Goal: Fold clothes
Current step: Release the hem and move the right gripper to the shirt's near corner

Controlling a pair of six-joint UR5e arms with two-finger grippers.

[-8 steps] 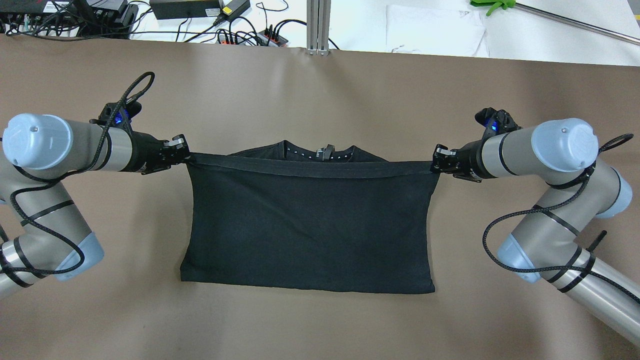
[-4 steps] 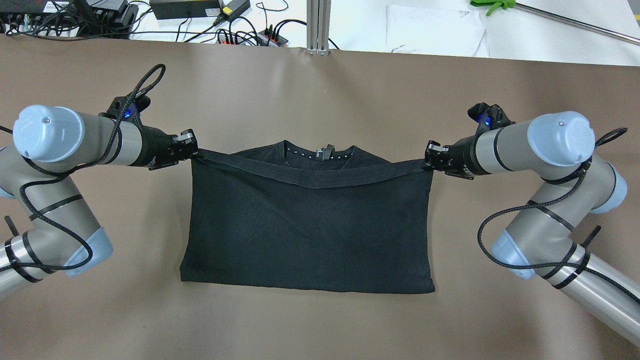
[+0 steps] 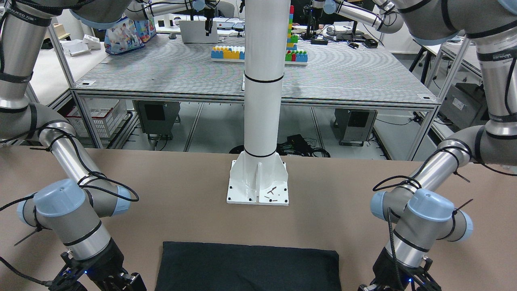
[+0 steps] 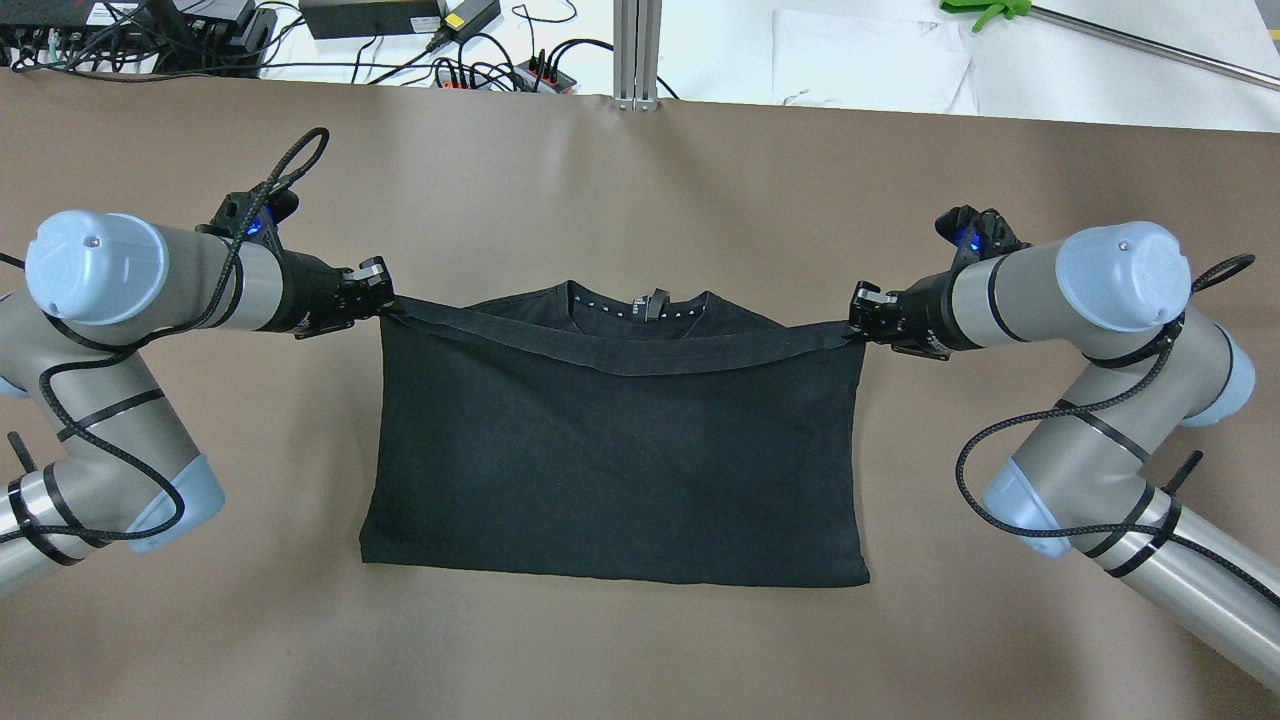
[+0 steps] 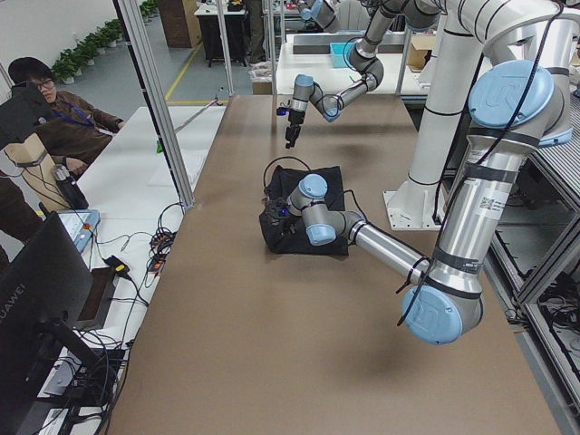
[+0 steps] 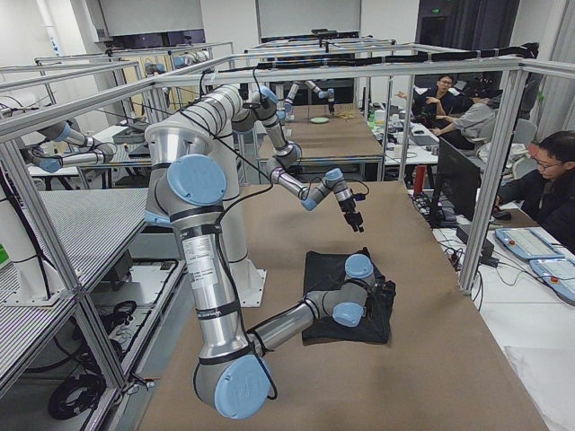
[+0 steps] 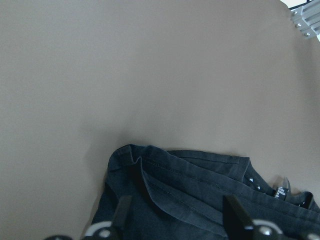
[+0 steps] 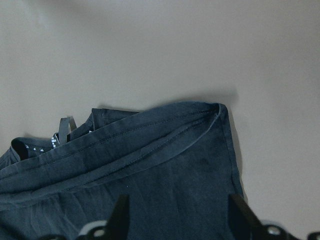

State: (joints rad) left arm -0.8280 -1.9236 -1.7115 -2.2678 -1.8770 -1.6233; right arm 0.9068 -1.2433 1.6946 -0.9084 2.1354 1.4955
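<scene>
Lying flat at mid-table on the brown table [image 4: 640,180], the black garment [image 4: 615,470] is folded over itself. Its hemmed edge sags across the collar end, and the collar shows beyond it.

The left gripper [image 4: 378,297] is at one hem corner and the right gripper [image 4: 858,312] at the other. Both wrist views show the fingers [image 7: 122,212] spread apart and not pinched together, with fabric lying on the table between and ahead of them.

Surroundings:
- A white pillar base [image 3: 258,184] stands near the garment's folded edge, apart from it.
- Cables [image 4: 500,70], an aluminium post [image 4: 635,50], a white sheet [image 4: 870,60] and a green clamp [image 4: 985,10] lie past the far table edge.
- Coloured blocks [image 3: 228,52] sit on a rear bench [image 3: 343,76].
- Seated persons [image 5: 50,118] show in both side views.

Obstructions:
- The front-facing view cuts off the garment and both grippers at its lower edge.
- In each side view the near arm covers part of the garment.
- The collar label is too small to read.

Containers: the contents of a white crate [image 3: 97,117] under the rear bench cannot be made out.
</scene>
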